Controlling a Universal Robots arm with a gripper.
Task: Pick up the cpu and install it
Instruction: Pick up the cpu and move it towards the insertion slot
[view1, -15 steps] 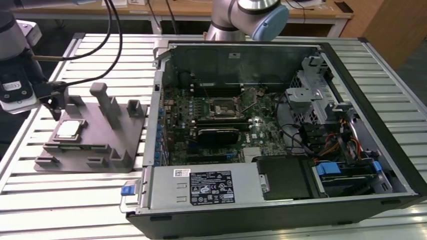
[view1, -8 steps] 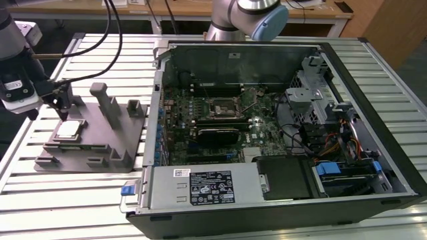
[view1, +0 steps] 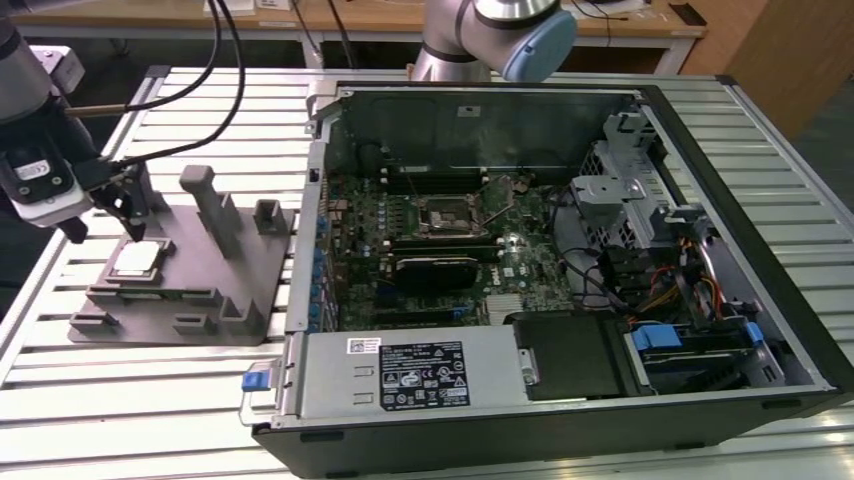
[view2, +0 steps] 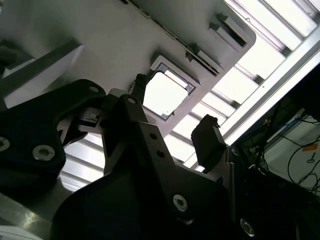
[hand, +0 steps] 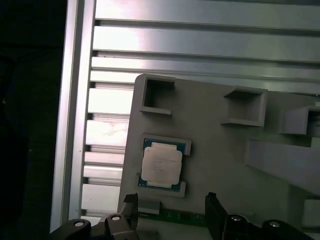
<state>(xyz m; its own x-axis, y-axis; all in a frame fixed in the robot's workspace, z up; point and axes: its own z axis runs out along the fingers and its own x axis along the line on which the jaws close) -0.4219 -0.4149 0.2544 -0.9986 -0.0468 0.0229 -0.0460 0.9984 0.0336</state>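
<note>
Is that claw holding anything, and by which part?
Nothing is held. The gripper has its jaws open near the cpu, which lies on the grey plate.

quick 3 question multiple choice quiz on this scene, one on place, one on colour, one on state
1. Where is the cpu? A in the socket; B on the fixture; C on the table slats.
2. What colour is the fixture? A blue; B grey; C red.
3. How is the gripper? A shut on the cpu; B shut on nothing; C open.
Key: 1 B, it lies in a recess of the fixture; 2 B, its plate and posts are all grey; 3 C, the fingers stand well apart in both wrist views.
</note>
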